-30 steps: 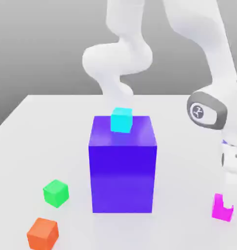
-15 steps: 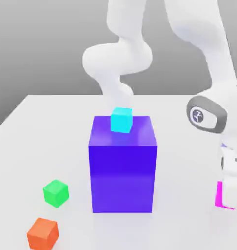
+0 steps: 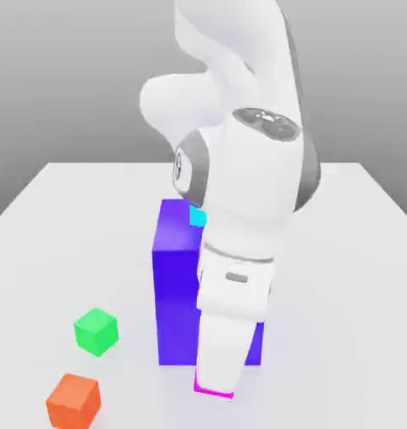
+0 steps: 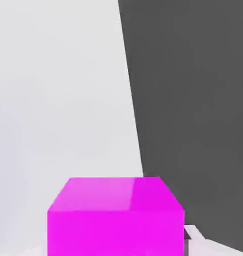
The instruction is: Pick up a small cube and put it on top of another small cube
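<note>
My gripper [image 3: 215, 387] is shut on the small magenta cube [image 3: 213, 391], of which just a thin strip shows under the white hand, low in front of the big blue-violet block [image 3: 175, 285]. In the hand view the magenta cube [image 4: 116, 215] sits close up, with a pale fingertip [image 4: 192, 235] beside it. A small cyan cube [image 3: 196, 218] rests on top of the blue-violet block, mostly hidden behind my arm.
A green small cube [image 3: 96, 330] and an orange small cube [image 3: 73, 400] lie on the white table [image 3: 64, 243] towards the exterior view's left. My arm covers the block's right half. The table's edge against a dark background appears in the hand view.
The gripper shut on the magenta cube at the exterior view's right, then the arm swung left with it, ending in front of the blue-violet block.
</note>
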